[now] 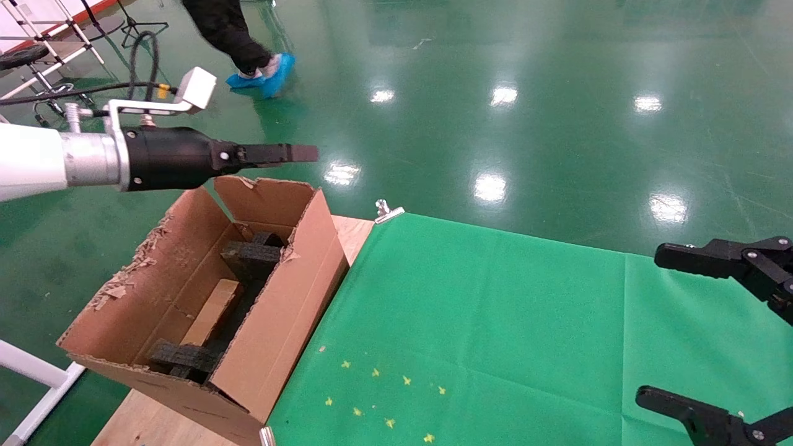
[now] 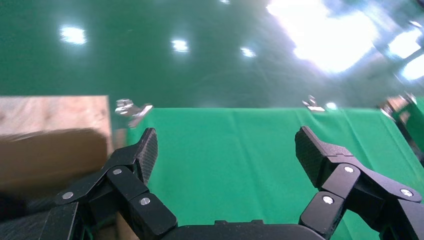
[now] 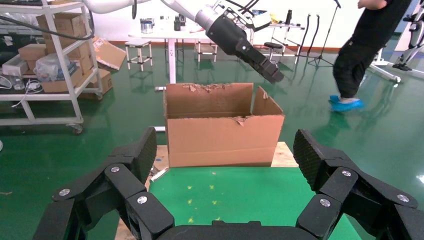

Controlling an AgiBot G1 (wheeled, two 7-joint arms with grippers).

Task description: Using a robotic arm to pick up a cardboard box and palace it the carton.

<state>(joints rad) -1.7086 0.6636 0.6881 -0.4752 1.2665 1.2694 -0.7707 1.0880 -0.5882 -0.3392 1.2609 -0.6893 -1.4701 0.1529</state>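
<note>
Hovering above the carton (image 1: 204,297), the left end effector (image 1: 282,153) is spreading its fingers empty; the cardboard box (image 1: 210,313) is lying inside between foam pieces. Placement looks finished, so retreating seems next. The right end effector (image 1: 712,328) is idling open over the table (image 1: 495,322).

— How many cartons do you see?
— You have one large brown corrugated carton (image 1: 272,310) with torn flaps. Inside it lies one small brown taped cardboard box (image 1: 212,313).
— And foam?
— You can count two black foam pieces (image 1: 251,257) in it, one at each end of the small box.
— Clips on the green cloth?
— You see at least three silver clips (image 2: 131,109), some of them beyond the left jaws.
</note>
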